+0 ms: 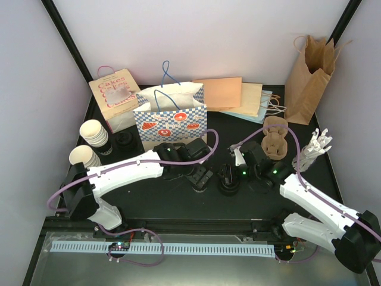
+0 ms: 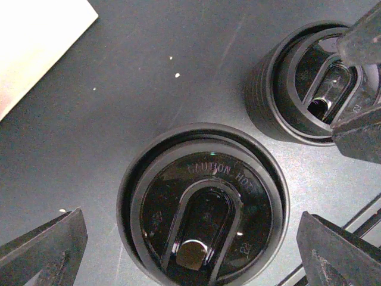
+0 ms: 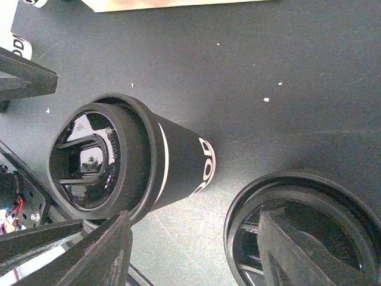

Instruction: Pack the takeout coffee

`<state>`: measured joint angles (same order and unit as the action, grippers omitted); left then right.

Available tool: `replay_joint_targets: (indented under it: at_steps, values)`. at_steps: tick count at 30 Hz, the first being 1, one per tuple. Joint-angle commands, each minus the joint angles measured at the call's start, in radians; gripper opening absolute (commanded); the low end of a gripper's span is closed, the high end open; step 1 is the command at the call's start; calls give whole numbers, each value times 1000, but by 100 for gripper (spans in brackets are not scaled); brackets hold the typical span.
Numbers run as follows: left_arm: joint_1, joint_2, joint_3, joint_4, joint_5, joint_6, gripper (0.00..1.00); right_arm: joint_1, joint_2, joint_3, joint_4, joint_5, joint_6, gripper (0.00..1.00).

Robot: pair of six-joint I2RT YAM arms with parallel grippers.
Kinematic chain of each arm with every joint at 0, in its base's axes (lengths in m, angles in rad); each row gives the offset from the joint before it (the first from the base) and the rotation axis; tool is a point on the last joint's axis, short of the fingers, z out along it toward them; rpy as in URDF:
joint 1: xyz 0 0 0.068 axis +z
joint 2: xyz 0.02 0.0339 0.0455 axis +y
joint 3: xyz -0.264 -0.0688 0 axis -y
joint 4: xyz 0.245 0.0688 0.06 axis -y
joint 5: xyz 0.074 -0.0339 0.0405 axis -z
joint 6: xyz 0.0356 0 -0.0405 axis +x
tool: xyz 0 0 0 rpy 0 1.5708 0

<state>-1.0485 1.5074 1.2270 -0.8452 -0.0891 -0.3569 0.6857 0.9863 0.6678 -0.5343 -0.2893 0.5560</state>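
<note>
Two black takeout coffee cups with black lids stand side by side on the dark table. My left gripper [image 1: 201,177] hangs open right above one cup [image 2: 202,205]. Its fingers stand wide on either side of the "CAUTION HOT" lid without touching it. My right gripper [image 3: 196,253] is open over the second cup [image 3: 303,232], with one fingertip [image 3: 309,256] above the lid and bare table between the jaws. The first cup [image 3: 107,158] shows white lettering on its side. Two stacks of cream paper cups [image 1: 94,132] stand at the left.
A blue-checked gift bag [image 1: 171,116] stands open just behind the grippers. A "Cakes" bag [image 1: 115,95], flat paper bags [image 1: 238,95] and a tall brown bag [image 1: 309,77] line the back. A brown pulp cup carrier [image 1: 275,140] and white cutlery [image 1: 312,149] lie at the right.
</note>
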Motion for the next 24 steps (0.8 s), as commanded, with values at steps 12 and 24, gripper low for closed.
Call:
replay_joint_targets:
  at_steps: [12,24]
  values:
    - [78,-293,-32,16,-51,-40,99,3,-57,80,-49,92,-119,65]
    - [412,-594,-334,232,158,-17,99,6,-94,64,41,170,-234,75]
